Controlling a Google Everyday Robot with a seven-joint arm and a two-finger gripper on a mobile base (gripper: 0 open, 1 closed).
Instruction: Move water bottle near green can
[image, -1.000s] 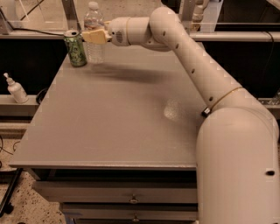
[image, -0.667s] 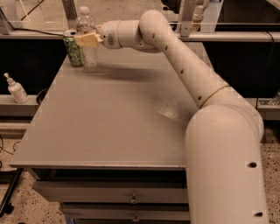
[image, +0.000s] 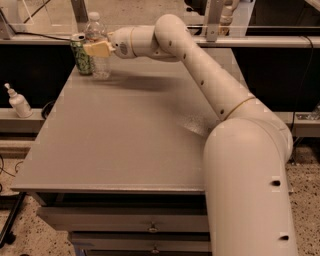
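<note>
The water bottle (image: 99, 62), clear with a white cap, stands upright at the far left corner of the grey table (image: 130, 140). The green can (image: 81, 55) stands right beside it on its left, the two almost touching. My gripper (image: 97, 48) reaches across from the right at the bottle's mid-height, and its tan fingers (image: 96, 49) lie across the bottle's front, hiding the label area. The bottle's base rests on the table.
A small white pump bottle (image: 19, 102) stands on a low ledge left of the table. A railing with metal posts (image: 212, 20) runs behind the table's far edge. My arm spans the table's right side. Drawers (image: 150, 227) sit below the front edge.
The bottle and gripper have shifted left together, ending tight against the green can. The arm has stretched further across the table.
</note>
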